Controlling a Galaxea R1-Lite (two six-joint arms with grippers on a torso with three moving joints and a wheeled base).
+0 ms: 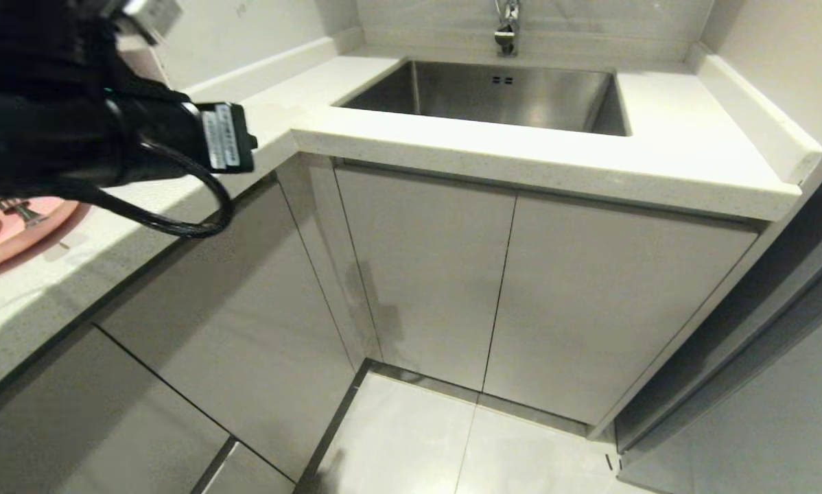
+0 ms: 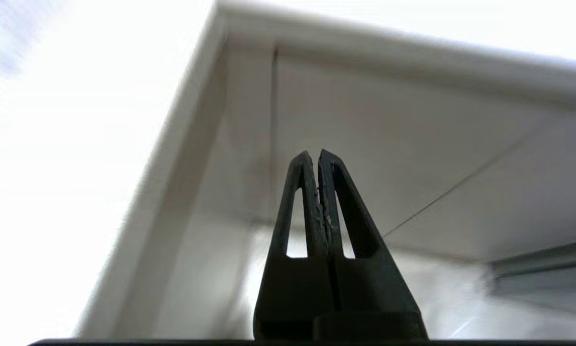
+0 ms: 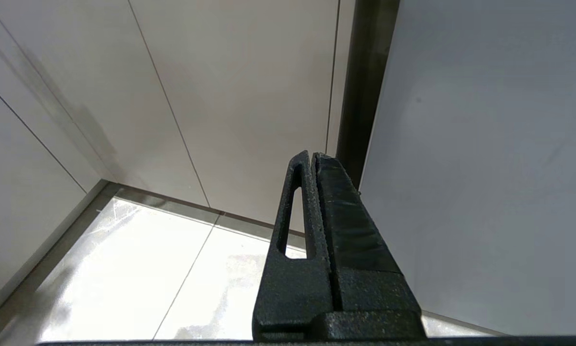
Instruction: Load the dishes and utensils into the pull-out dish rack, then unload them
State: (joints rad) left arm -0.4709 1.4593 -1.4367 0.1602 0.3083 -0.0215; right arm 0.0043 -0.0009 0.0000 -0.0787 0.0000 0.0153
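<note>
**Left arm raised over the bench corner, both end effectors clenched empty**

The pink plate [image 1: 6,237] lies flat on the bench [image 1: 452,147] at the far left edge of the head view, with metal cutlery [image 1: 18,209] resting on it; its direction is hard to read. The left end effector [image 2: 316,156] is pressed shut on nothing, pointing at the bench's corner edge. The right end effector [image 3: 312,156], also clenched empty, hangs low near the cabinet fronts [image 3: 249,96] above open floor [image 3: 139,269].

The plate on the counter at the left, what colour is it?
Pale pink; the plate shows best in the head view.
</note>
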